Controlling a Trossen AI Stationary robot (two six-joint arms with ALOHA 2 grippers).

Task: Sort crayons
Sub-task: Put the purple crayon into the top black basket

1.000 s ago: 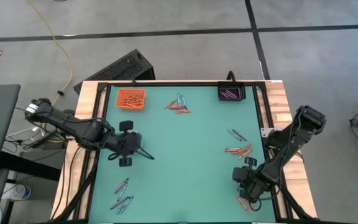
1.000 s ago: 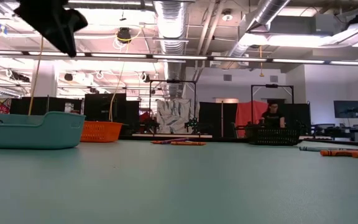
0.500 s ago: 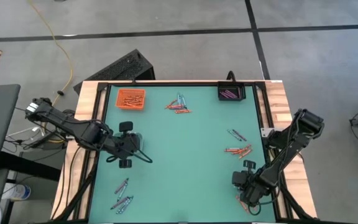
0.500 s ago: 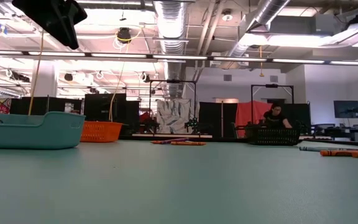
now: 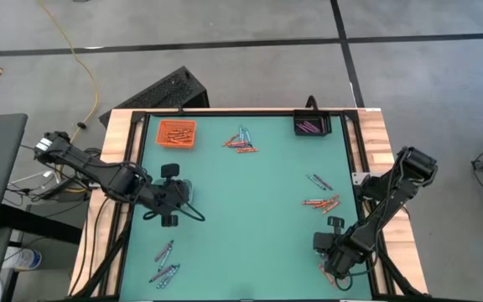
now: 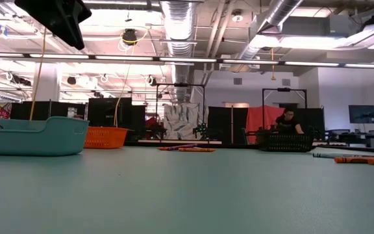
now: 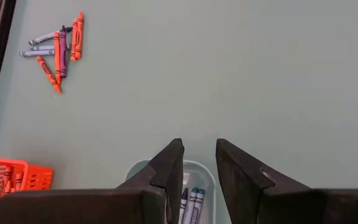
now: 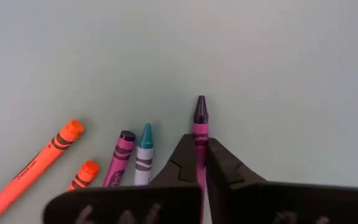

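Observation:
Crayons lie in loose groups on the green mat: far middle (image 5: pixel 241 143), right (image 5: pixel 321 201), near left (image 5: pixel 164 267). My right gripper (image 5: pixel 334 256) points down at the near right corner, shut on a purple crayon (image 8: pixel 200 118). Beside it lie a teal crayon (image 8: pixel 144 152), a purple crayon (image 8: pixel 120 155) and orange crayons (image 8: pixel 36 165). My left gripper (image 7: pixel 199 165) hangs open, high above a pale blue tray (image 7: pixel 197 186) that holds blue crayons; in the low view that tray (image 6: pixel 31 135) rests on the mat. My right gripper pinches the purple crayon's wrapped body (image 8: pixel 199 142) between its two fingers, just behind the pointed end. The fingers come from above, pointing down. The dark tip (image 8: pixel 200 106) sticks out past the fingertips; the crayon's rear is hidden by the gripper. Whether it is clear of the mat does not show.
An orange tray (image 5: pixel 176 132) with orange crayons stands at the far left of the mat. A black tray (image 5: pixel 312 126) with purple crayons stands at the far right. The middle of the mat (image 5: pixel 250 218) is bare.

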